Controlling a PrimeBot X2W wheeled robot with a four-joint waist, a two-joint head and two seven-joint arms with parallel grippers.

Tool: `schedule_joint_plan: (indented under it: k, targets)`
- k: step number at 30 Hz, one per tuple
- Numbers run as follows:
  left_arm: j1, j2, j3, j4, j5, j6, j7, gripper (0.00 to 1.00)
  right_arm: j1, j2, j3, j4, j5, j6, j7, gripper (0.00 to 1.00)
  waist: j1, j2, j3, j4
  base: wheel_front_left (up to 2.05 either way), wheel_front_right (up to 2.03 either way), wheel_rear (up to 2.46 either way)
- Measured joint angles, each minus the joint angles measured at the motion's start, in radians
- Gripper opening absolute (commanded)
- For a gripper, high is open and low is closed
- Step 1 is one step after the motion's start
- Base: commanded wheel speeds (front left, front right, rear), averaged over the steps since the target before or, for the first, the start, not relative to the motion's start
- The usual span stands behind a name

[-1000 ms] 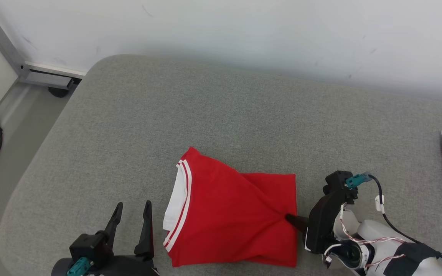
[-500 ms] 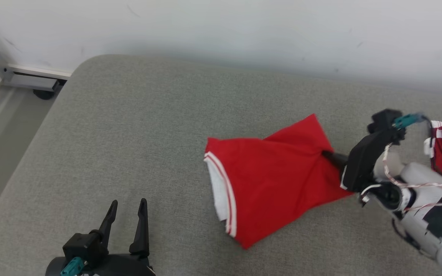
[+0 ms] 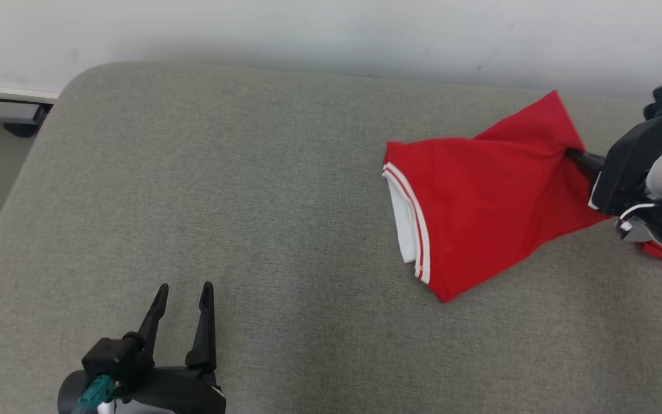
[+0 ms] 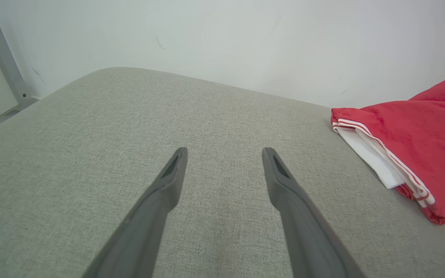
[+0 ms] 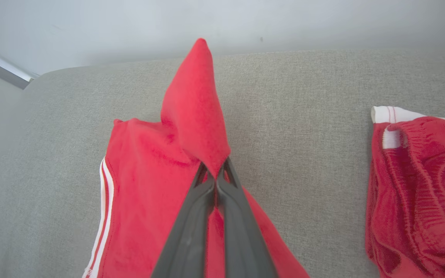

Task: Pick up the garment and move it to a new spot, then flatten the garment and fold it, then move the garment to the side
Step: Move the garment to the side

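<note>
Red cloth, the folded garment (image 3: 480,195) lies on the right half of the grey woven cushion (image 3: 222,190), near its far edge by the wall. Its long axis runs across the head view, tilted a little. The end with two white stripes and a white inner layer faces the robot's left, and the opposite end gathers into the right gripper (image 3: 573,154). One corner rises in a peak toward the wall, and the lowest corner points back toward the robot.

The right gripper's fingers are pressed together on a pinch of the red fabric. In the right wrist view the cloth stands up in a cone just above the closed tips, while the rest of the garment rests on the cushion. The left gripper (image 3: 184,290) sits low at the near left, well apart from the garment, fingers spread wide and holding nothing.

A second red garment (image 5: 419,185), crumpled and with a white band, lies on the cushion beside the right arm. The cushion's far-left corner is rounded. Behind it stands a plain pale wall (image 3: 308,29) with a few scuffs, and a grey metal rail (image 3: 3,109) sits at the wall's foot on the left.
</note>
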Motion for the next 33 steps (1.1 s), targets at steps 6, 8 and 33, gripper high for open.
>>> schedule_joint_plan:
  k: [6,8,33]
  targets:
    - [-0.005,0.013,0.01,-0.006,0.001,-0.002,0.0,1.0,-0.035,-0.034,-0.009,0.016,-0.009,0.0,0.012,0.0,-0.0001,0.0,0.025,-0.036,0.0,0.0,0.0]
    - [-0.014,0.018,0.011,-0.006,0.001,-0.009,0.0,1.0,-0.048,-0.041,-0.009,0.019,-0.016,0.0,0.012,0.0,-0.0001,0.0,0.031,-0.048,0.0,0.0,0.0]
    - [-0.065,0.027,0.007,-0.012,0.008,-0.019,0.0,1.0,-0.158,-0.194,-0.014,0.032,-0.089,-0.014,0.051,0.0,0.0,0.0,0.099,-0.12,0.0,0.0,0.0]
